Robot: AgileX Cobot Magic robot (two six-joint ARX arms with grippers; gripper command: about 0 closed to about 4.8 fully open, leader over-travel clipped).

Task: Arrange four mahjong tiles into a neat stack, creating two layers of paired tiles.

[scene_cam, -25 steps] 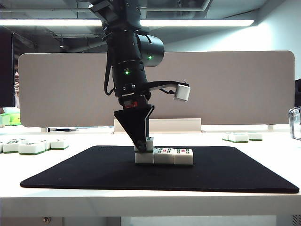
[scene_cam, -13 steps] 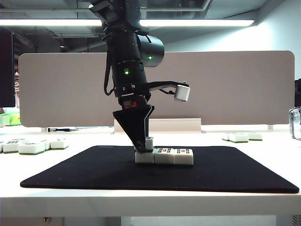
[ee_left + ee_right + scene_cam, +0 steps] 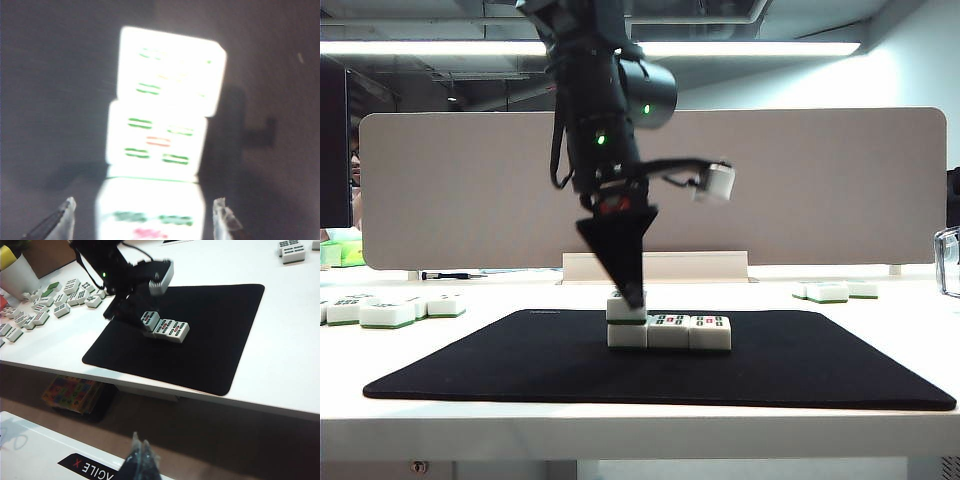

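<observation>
Three of the mahjong tiles lie side by side in a row (image 3: 668, 332) on the black mat (image 3: 520, 360). A fourth tile (image 3: 625, 308) sits on top of the leftmost one, making the stack two high at that end. My left gripper (image 3: 634, 294) points down right over this top tile, open. In the left wrist view its fingertips (image 3: 67, 216) stand apart from the top tile (image 3: 150, 212), with gaps on both sides. My right gripper (image 3: 141, 456) is shut and empty, far from the mat (image 3: 225, 340), off the table's near edge.
Loose white-and-green tiles lie in clusters off the mat at the left (image 3: 388, 312) and back right (image 3: 835, 291). A white cup (image 3: 17, 275) stands by the left cluster (image 3: 50, 302). A grey divider panel (image 3: 820, 180) closes the back. A clear container (image 3: 948, 260) is at the right edge.
The left gripper's jaws have opened and let go of the tile, which now rests on the leftmost tile of the row. The gripper has lifted slightly and tilted.
</observation>
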